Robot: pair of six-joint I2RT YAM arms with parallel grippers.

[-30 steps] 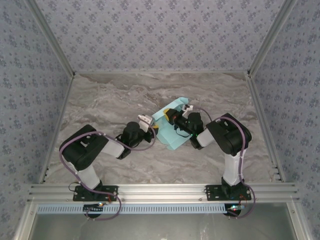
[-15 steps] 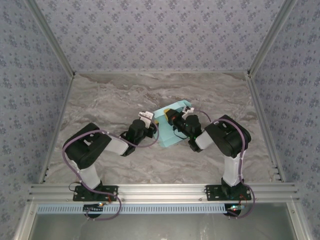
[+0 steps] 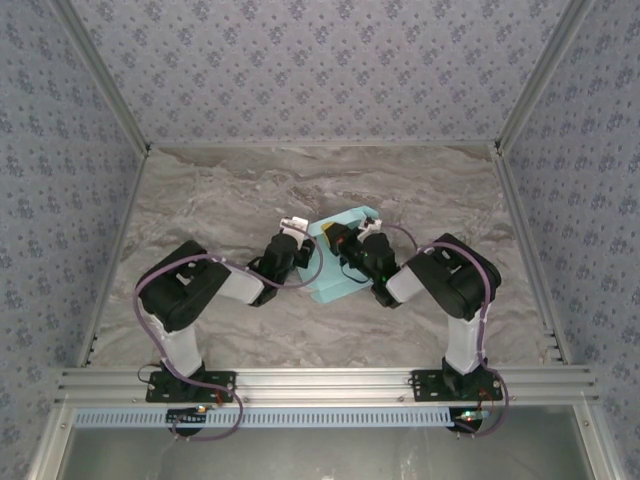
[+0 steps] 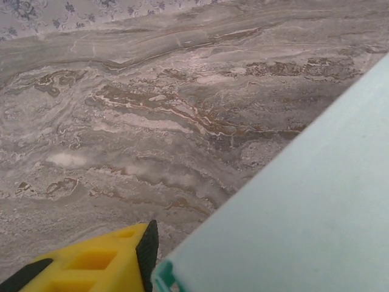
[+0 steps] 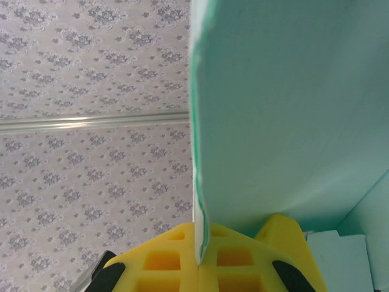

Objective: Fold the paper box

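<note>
The paper box (image 3: 330,283) is pale blue card, part folded, held up off the middle of the table between both arms. My right gripper (image 3: 337,236) comes in from the right. Its yellow fingers (image 5: 164,258) are shut on the edge of an upright panel (image 5: 285,103). My left gripper (image 3: 300,236) is against the box's left side. In the left wrist view one yellow finger (image 4: 91,264) with its black pad sits just beside the edge of a card panel (image 4: 304,201). That panel hides the other finger, so a grip is not clear.
The marble tabletop (image 3: 220,200) is bare left of and beyond the box. Patterned walls (image 3: 320,70) close in the back and sides. Aluminium rails (image 3: 320,382) run along the near edge by the arm bases.
My left gripper has moved away from the base, up to the box's left edge. The box has shifted slightly left and looks more gathered. The right gripper keeps its hold.
</note>
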